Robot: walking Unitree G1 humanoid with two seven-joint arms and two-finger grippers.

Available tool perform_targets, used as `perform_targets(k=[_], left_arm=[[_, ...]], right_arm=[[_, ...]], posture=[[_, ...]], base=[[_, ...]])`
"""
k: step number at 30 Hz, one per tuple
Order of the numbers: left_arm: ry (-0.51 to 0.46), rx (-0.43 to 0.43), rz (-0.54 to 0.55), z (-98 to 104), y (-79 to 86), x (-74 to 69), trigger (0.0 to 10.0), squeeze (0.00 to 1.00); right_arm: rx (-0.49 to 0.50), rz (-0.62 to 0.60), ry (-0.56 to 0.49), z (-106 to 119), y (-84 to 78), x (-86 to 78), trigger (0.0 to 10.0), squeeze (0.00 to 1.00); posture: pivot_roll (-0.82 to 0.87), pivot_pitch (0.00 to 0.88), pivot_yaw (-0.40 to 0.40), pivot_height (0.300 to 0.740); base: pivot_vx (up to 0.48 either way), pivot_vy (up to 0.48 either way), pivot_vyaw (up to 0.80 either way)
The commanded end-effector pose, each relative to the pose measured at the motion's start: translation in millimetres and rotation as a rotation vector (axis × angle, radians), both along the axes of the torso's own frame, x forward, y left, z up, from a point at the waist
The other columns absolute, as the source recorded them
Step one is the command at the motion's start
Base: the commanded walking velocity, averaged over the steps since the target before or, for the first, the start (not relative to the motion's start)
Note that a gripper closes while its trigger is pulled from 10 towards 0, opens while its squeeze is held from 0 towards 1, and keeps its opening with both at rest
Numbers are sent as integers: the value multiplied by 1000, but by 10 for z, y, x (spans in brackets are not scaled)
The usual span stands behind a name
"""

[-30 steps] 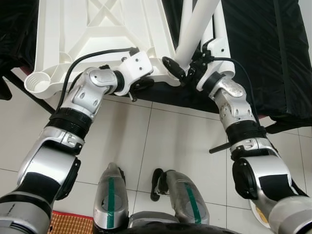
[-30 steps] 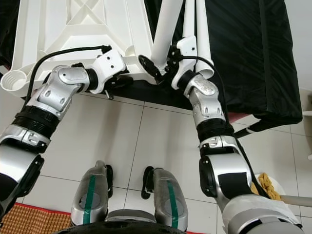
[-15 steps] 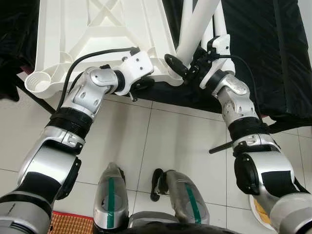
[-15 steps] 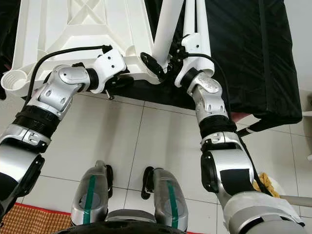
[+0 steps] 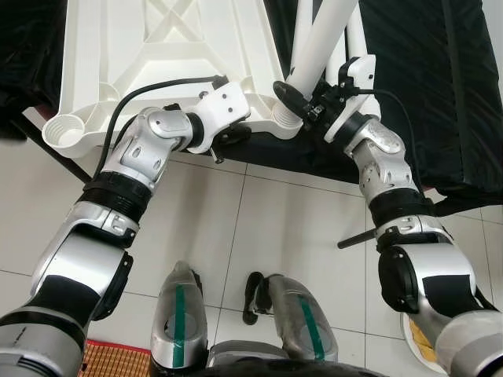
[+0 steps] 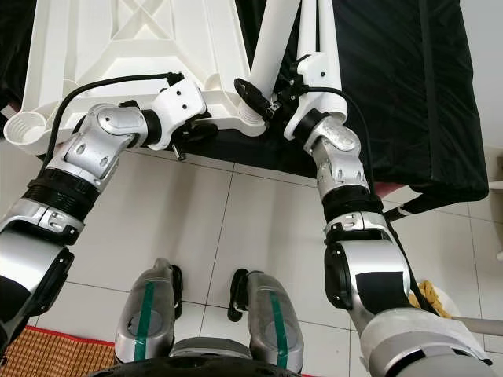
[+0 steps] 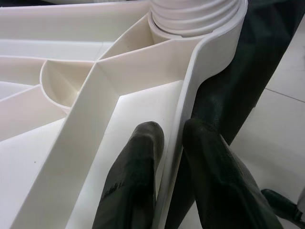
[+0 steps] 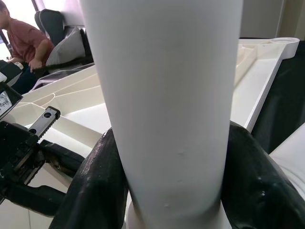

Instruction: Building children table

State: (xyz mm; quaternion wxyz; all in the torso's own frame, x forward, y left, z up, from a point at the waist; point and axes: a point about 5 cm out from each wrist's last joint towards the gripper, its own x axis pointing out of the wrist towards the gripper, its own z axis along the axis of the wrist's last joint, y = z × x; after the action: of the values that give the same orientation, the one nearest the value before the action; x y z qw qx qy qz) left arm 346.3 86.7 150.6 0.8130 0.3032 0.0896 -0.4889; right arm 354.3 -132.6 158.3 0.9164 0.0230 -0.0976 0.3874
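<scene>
A white plastic children's tabletop [image 5: 169, 55] lies upside down on a black-draped surface, its ribbed underside up. My left gripper [image 7: 172, 157] is shut on its near rim [image 7: 190, 90], one finger inside and one outside, beside the threaded corner socket [image 5: 286, 119]. My right gripper [image 5: 302, 96] is shut on a white table leg [image 5: 321, 43], holding its lower end at that socket; the leg [image 8: 167, 95] leans away and to the right. Three more white legs [image 6: 326, 31] lie on the cloth behind it.
An open socket [image 5: 64, 132] marks the tabletop's near left corner. Black cloth [image 5: 440, 86] hangs over the surface edge above white floor tiles. My feet [image 5: 236, 314] stand below. A woven mat [image 5: 110, 357] lies at lower left. A person sits in the background [image 8: 21, 45].
My right gripper has carried the leg's lower end a little up and right, onto the corner socket. The left gripper has kept its hold on the rim.
</scene>
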Motion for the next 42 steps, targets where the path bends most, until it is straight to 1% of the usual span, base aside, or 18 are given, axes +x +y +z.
perform_targets(k=[1, 8, 9, 13, 16, 18, 21, 24, 29, 30, 32, 33, 38, 42], left_arm=[[-111, -25, -10, 218, -39, 53, 10000, 0], [-109, -27, -13, 227, -56, 67, 10000, 0], [-110, -28, -15, 232, -63, 72, 10000, 0], [-110, -29, -19, 239, -77, 77, 10000, 0], [-112, -30, -26, 248, -93, 80, 10000, 0], [-112, -31, -30, 250, -97, 79, 10000, 0], [-112, -30, -30, 250, -96, 81, 10000, 0], [-112, -30, -31, 250, -97, 82, 10000, 0], [-111, -29, -37, 248, -99, 78, 10000, 0], [-109, -29, -39, 243, -99, 73, 10000, 0], [-107, -28, -40, 239, -100, 71, 10000, 0], [-106, -28, -41, 236, -100, 67, 10000, 0], [-104, -28, -43, 231, -100, 63, 10000, 0], [-101, -29, -46, 222, -100, 54, 10000, 0]], right_arm=[[33, 13, 38, -92, 42, -47, 10000, 0], [78, -11, 18, -69, 84, -88, 10000, 0], [99, -22, 13, -58, 86, -96, 10000, 1000], [124, -43, 4, -45, 84, -112, 10000, 1000], [138, -103, -21, -17, 64, -142, 10000, 1000], [153, -119, -35, 6, 80, -175, 10000, 1000], [133, -142, -49, 16, 101, -193, 10000, 1000], [140, -154, -50, 22, 113, -208, 10000, 1000], [173, -227, -57, 35, 174, -309, 10000, 1000], [183, -226, -47, 23, 200, -338, 10000, 118], [190, -225, -39, 17, 217, -359, 10000, 118], [192, -222, -28, 1, 232, -375, 10000, 0], [183, -225, -18, -23, 240, -393, 10000, 0], [158, -282, -6, -47, 145, -349, 10000, 0]], posture=[[48, 23, -52, 740], [31, 32, -36, 740], [25, 32, -31, 740], [22, 30, -30, 740], [19, 29, -28, 740], [19, 29, -28, 740], [12, 29, -23, 740], [9, 32, -23, 740], [9, 40, -23, 740], [9, 41, -22, 740], [9, 41, -22, 740], [9, 43, -20, 740], [10, 45, -19, 740], [13, 43, -23, 740]], base=[[0, 0, 0], [0, 0, 0], [0, 0, 0], [0, 0, 0], [0, 0, 0], [0, 0, 0], [0, 0, 0], [0, 0, 0], [0, 0, 0], [0, 0, 0], [0, 0, 0], [0, 0, 0], [0, 0, 0], [0, 0, 0]])
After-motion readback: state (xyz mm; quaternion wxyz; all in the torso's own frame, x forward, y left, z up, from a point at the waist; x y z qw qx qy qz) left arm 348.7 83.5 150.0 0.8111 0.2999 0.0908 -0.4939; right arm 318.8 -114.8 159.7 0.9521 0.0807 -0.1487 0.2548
